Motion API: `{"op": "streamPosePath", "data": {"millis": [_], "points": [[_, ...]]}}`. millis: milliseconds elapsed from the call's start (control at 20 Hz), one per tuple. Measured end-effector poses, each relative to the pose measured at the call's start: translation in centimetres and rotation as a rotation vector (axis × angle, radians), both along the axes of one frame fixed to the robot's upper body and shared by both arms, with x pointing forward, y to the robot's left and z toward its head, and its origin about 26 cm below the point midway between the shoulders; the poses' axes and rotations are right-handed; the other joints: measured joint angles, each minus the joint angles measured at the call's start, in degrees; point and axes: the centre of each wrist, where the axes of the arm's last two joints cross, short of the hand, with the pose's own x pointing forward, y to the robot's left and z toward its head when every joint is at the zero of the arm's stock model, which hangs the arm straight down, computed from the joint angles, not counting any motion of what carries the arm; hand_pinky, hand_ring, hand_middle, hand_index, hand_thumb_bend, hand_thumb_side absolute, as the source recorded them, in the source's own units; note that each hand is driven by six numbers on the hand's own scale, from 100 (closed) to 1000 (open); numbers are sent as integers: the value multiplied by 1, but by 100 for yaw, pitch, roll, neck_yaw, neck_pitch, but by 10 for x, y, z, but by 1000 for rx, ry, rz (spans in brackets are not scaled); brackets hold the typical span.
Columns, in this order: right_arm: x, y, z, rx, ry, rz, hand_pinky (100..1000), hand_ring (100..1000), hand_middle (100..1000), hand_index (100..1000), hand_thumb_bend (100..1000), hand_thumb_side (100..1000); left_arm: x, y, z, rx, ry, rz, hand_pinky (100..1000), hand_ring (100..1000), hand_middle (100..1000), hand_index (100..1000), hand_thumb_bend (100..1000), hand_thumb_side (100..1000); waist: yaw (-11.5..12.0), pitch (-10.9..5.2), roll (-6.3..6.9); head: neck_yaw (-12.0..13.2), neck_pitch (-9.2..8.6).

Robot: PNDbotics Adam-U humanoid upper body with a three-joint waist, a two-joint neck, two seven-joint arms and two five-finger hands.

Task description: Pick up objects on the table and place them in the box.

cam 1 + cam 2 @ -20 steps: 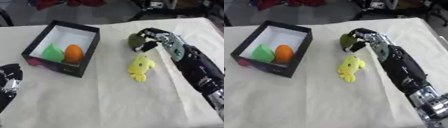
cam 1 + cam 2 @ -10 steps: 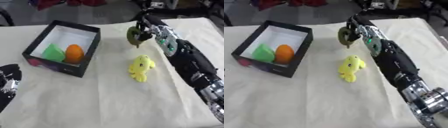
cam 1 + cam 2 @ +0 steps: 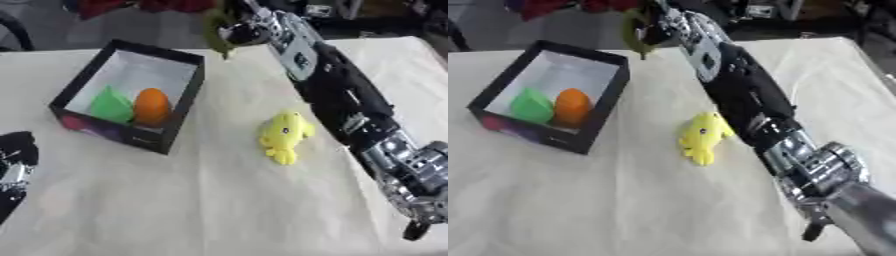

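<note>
My right hand [image 3: 249,27] is raised above the far side of the table, shut on a dark green object [image 3: 216,35] that hangs beside the box's far right corner. The black box [image 3: 185,105] with a white inside stands at the left. A green object [image 3: 109,104] and an orange one [image 3: 151,105] lie in it. A yellow toy [image 3: 283,136] rests on the cloth right of the box, under my right forearm's left side. My left hand [image 3: 12,165] shows at the lower left edge, idle; its fingers are unclear.
A cream cloth [image 3: 201,200] covers the table. Dark clutter and a red shape [image 3: 131,5] line the far edge behind the box. My right forearm [image 3: 350,105] runs diagonally across the right half of the table.
My right hand has lifted the dark green object off the cloth and carried it up and left toward the box. The yellow toy stays where it was.
</note>
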Motion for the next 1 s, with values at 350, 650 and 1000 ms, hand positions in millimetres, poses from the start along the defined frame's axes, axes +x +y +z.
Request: {"op": "streamPosePath", "data": {"millis": [350, 650, 1000], "points": [[-1, 47, -27, -10, 56, 92, 731, 579, 524, 699, 309, 426, 3, -10, 3, -7, -9, -45, 789, 801, 748, 709, 322, 637, 130, 0, 0, -187, 0], [-4, 60, -34, -86, 3, 115, 775, 707, 767, 923, 518, 666, 3, -12, 3, -7, -8, -59, 789, 802, 749, 710, 321, 638, 132, 1, -1, -204, 0], [-14, 49, -17, -61, -49, 184, 775, 726, 775, 916, 419, 586, 3, -10, 3, -10, -7, -47, 789, 803, 749, 710, 322, 637, -73, 1, -7, -37, 0]]}}
